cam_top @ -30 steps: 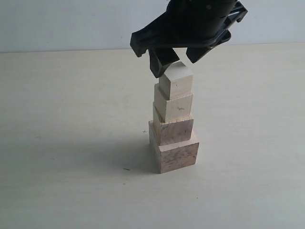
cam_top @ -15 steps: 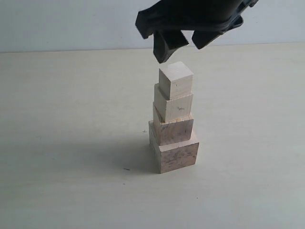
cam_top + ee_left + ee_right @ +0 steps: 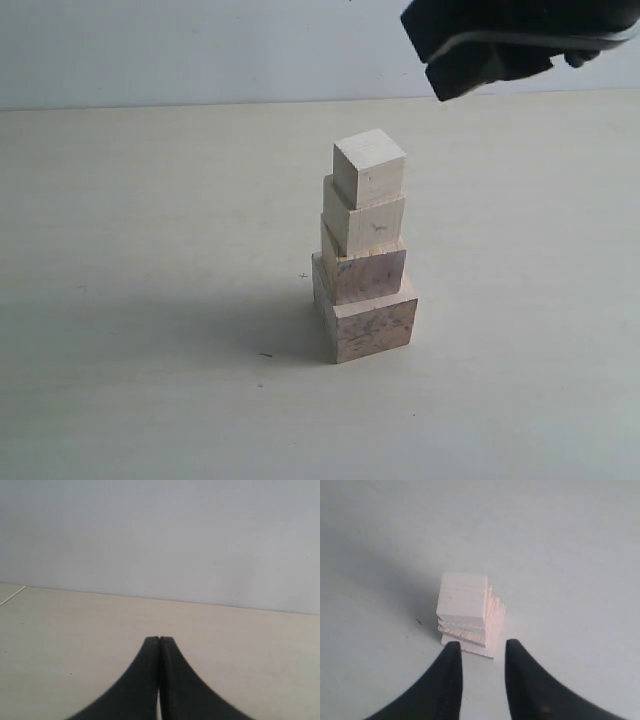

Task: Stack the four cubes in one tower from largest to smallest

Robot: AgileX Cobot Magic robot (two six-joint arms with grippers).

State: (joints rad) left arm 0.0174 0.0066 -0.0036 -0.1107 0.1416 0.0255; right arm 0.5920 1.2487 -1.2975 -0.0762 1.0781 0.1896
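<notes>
Wooden and stepped, the tower [image 3: 365, 250] stands upright on the table [image 3: 120, 300], its long axis vertical. The speckled base cube [image 3: 367, 320] carries a second speckled cube [image 3: 365, 272], then a paler cube [image 3: 365, 222], with the smallest cube [image 3: 370, 167] on top, each resting on the one below. All four look placed, so I judge the stacking done. The right tool [image 3: 482, 646] hangs above the tower and off to its right side in the exterior view, well apart from the top cube. Its fingers are a little spread with nothing between them, and its camera looks down along the column. The left tool [image 3: 159, 641] is pressed together, and the tower does not show in its view. The right arm is the nearer one, and any move it makes should go up and away from the tower, not across its top.
</notes>
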